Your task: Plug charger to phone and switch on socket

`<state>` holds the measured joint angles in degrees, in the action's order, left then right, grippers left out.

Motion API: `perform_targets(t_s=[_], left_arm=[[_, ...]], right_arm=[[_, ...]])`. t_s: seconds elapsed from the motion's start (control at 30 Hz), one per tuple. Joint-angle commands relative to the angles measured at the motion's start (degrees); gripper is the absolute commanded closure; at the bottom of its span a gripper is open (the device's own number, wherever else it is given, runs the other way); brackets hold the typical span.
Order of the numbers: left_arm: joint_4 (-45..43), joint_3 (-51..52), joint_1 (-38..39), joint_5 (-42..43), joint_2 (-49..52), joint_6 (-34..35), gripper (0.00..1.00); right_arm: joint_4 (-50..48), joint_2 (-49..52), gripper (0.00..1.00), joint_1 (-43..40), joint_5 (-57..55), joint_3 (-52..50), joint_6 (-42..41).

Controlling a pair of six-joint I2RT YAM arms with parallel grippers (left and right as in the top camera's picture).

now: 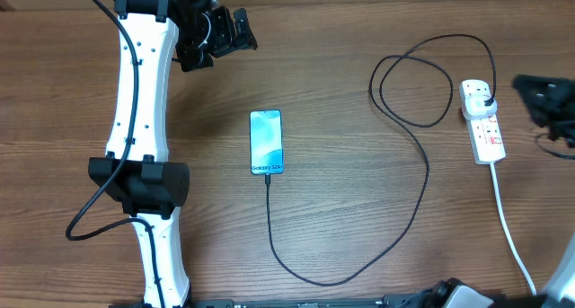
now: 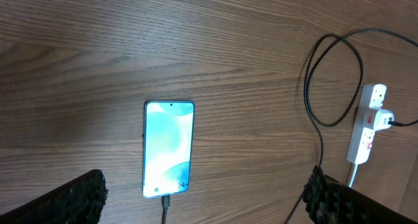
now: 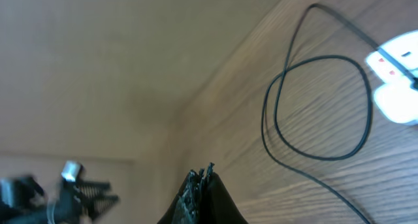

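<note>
The phone (image 1: 266, 143) lies flat mid-table with its blue-teal screen lit; in the left wrist view the phone (image 2: 168, 148) has the charger's connector (image 2: 166, 202) in its bottom port. The black charger (image 1: 418, 187) cable curves right, loops, and ends in a plug (image 1: 486, 99) seated in the white socket (image 1: 482, 119) at the right. My left gripper (image 1: 220, 34) is open, high behind the phone, holding nothing, its fingers (image 2: 72, 201) far apart. My right gripper (image 1: 546, 100) hangs just right of the socket, shut and empty, its fingertips (image 3: 204, 179) pressed together.
The socket's thick white cord (image 1: 510, 227) runs toward the front right edge. The charger loop (image 3: 320, 106) lies left of the socket (image 3: 398, 87). My left arm's white links (image 1: 139, 119) stretch along the table's left side.
</note>
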<state>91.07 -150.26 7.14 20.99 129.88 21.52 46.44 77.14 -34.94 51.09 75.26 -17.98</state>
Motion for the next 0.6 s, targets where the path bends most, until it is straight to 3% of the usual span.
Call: perform_targets(t_s=[0.0, 0.33, 0.4, 0.43, 0.57], left_arm=[[0.0, -0.7, 0.4, 0.6, -0.4, 0.8, 0.0], [0.0, -0.7, 0.4, 0.6, -0.3, 0.8, 0.0], [0.0, -0.7, 0.4, 0.6, -0.3, 0.8, 0.01], [0.0, -0.7, 0.4, 0.6, -0.3, 0.8, 0.0], [0.0, -0.7, 0.4, 0.6, -0.4, 0.8, 0.0]], right_arm=[[2.3, -5.8, 0.96, 6.7, -12.2, 0.2, 4.0], [11.9, -13.1, 0.96, 27.9, -41.2, 0.2, 12.5], [13.3, -13.2, 0.9, 30.8, -44.6, 0.2, 12.5], [13.8, -13.2, 0.87, 31.9, -46.1, 0.2, 12.5], [15.0, -13.0, 0.44, 33.0, -48.3, 0.2, 12.5]])
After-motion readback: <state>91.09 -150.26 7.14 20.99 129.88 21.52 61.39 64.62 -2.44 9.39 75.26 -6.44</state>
